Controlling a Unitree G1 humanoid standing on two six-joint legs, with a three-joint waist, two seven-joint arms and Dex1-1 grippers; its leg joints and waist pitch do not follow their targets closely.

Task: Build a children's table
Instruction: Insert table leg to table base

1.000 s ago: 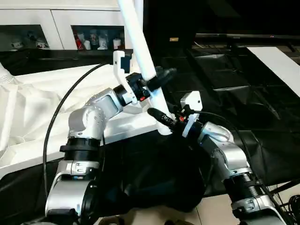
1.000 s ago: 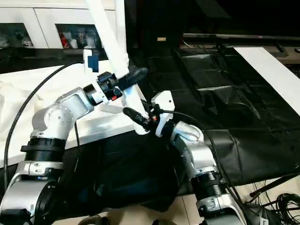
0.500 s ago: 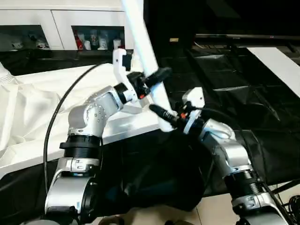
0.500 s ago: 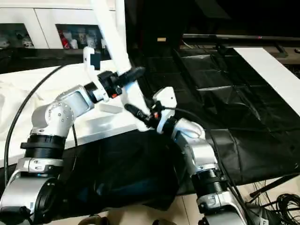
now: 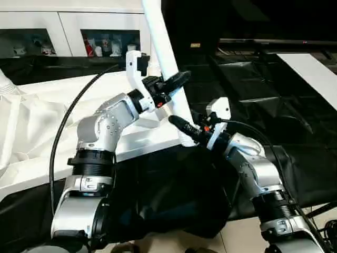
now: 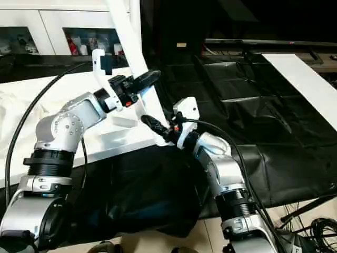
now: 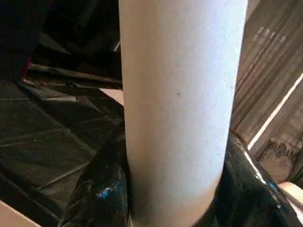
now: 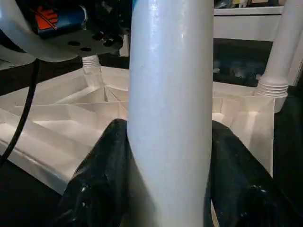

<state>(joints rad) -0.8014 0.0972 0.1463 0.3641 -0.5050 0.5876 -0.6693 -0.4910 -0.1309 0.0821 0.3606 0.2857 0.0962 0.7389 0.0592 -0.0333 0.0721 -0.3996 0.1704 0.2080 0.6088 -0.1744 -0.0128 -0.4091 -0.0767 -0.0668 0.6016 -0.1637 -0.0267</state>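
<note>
Right now the left gripper (image 5: 169, 87) and right gripper (image 5: 185, 128) are both squeezing the white leg (image 5: 164, 58) (leaning sideways), so pushing might jam it in the tabletop (image 5: 138, 138) socket.

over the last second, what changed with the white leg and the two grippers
The left gripper closed its fingers around the long white tapered tube leg, a little higher up than before, and the leg stands slightly straighter. The right gripper stayed clamped near the leg's foot, at the corner of the white ribbed plastic tabletop.
</note>
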